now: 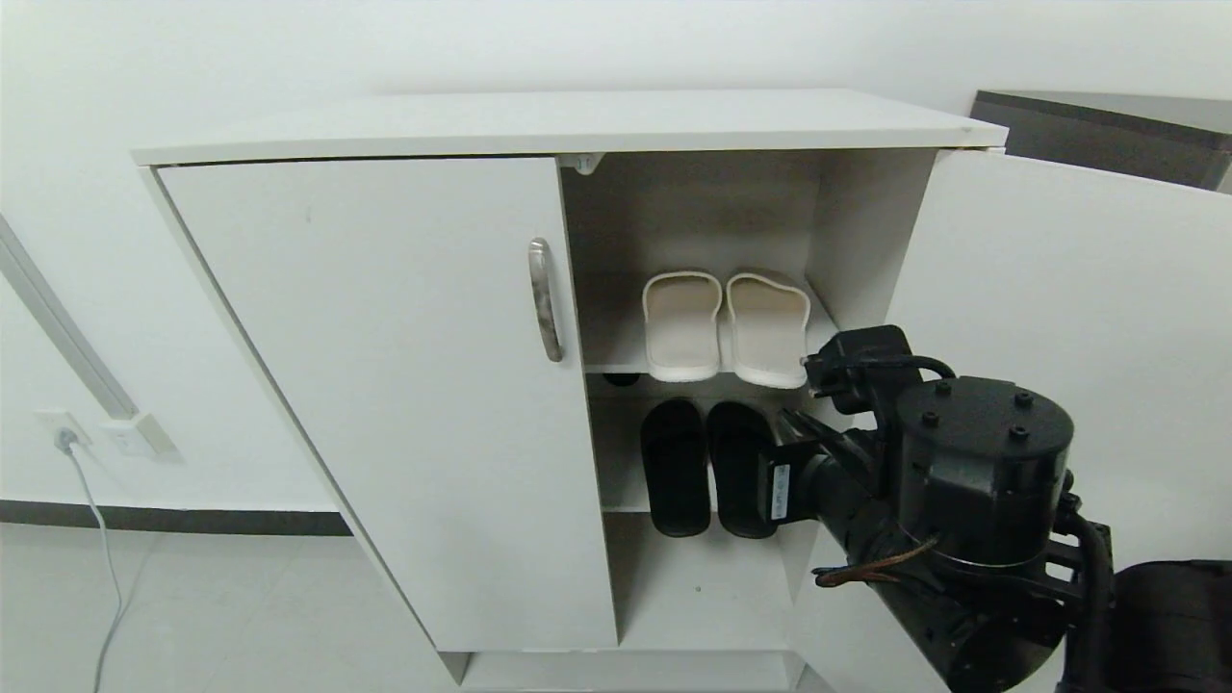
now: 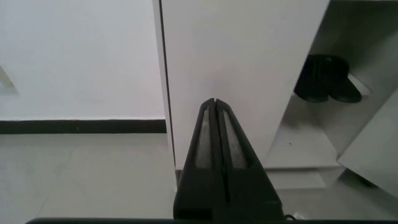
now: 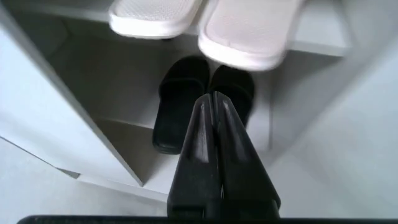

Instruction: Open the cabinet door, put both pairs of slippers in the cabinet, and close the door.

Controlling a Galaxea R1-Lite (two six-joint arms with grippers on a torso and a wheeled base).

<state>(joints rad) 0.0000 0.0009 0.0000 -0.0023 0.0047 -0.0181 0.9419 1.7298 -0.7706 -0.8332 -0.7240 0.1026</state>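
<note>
Two pairs, white slippers [image 1: 727, 327] above black slippers [image 1: 707, 467], were shelved in the wall-side cabinet [image 1: 577, 120]. Left gripper [image 2: 214, 101] and right gripper [image 3: 214, 94] were pinched together.

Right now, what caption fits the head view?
White slippers on the upper shelf, black pair below, cabinet's right door open.

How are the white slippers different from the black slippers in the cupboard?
The pale white slide slippers sit on the upper shelf; the plain black slide slippers sit on the lower shelf. The white pair has cream insoles; the black pair is black all over. Both pairs lie flat, side by side, near ends poking past their shelf edge.
</note>
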